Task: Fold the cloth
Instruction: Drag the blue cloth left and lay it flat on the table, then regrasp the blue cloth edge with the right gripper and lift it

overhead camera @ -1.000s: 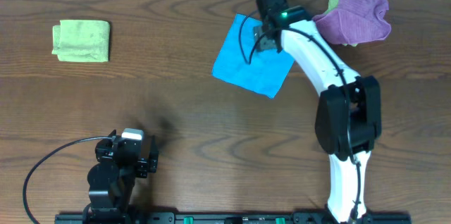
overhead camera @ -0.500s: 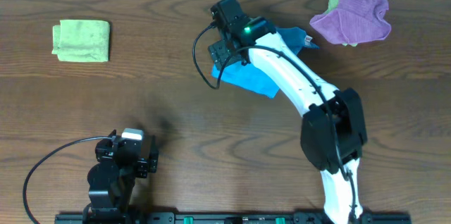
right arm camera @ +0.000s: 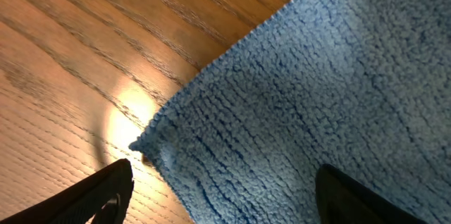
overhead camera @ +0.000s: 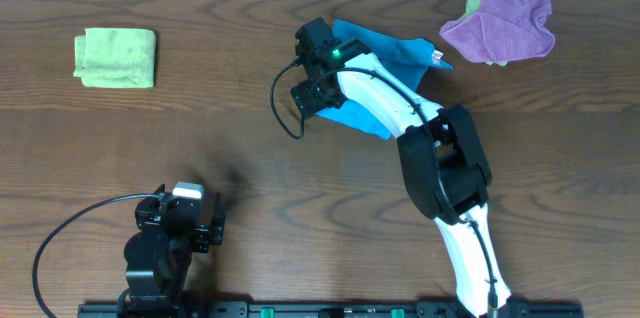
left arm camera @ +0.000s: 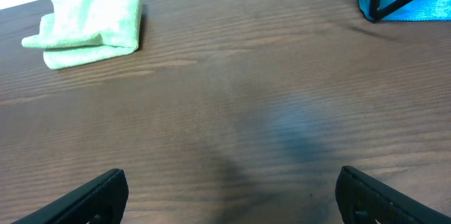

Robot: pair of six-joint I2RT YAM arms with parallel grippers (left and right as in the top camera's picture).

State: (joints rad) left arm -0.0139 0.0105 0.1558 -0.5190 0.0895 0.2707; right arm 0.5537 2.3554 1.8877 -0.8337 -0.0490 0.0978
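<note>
**Task item.** The blue cloth (overhead camera: 362,118) lies on the wooden table (overhead camera: 250,168), at the far centre. The right arm crosses over it and hides its middle, so how its layers lie cannot be told. A small white tag (overhead camera: 437,56) shows at its right-hand corner.

**Right gripper.** The right gripper (overhead camera: 310,93) sits at the cloth's left edge. In the right wrist view, the right gripper (right arm camera: 225,199) has its jaws spread wide. One cloth corner (right arm camera: 144,146) lies flat on the wood between them, nearer the left finger, and nothing is clamped.

**Left gripper.** The left gripper (left arm camera: 232,199) is at the near-left of the table, well apart from the blue cloth. Its jaws are spread wide over bare wood and hold nothing.

**Other items.**
- A folded green cloth (overhead camera: 115,57) lies at the far left (also seen from the left wrist (left arm camera: 88,27)).
- A crumpled purple cloth (overhead camera: 505,26) lies at the far right, just beyond the blue one.
</note>
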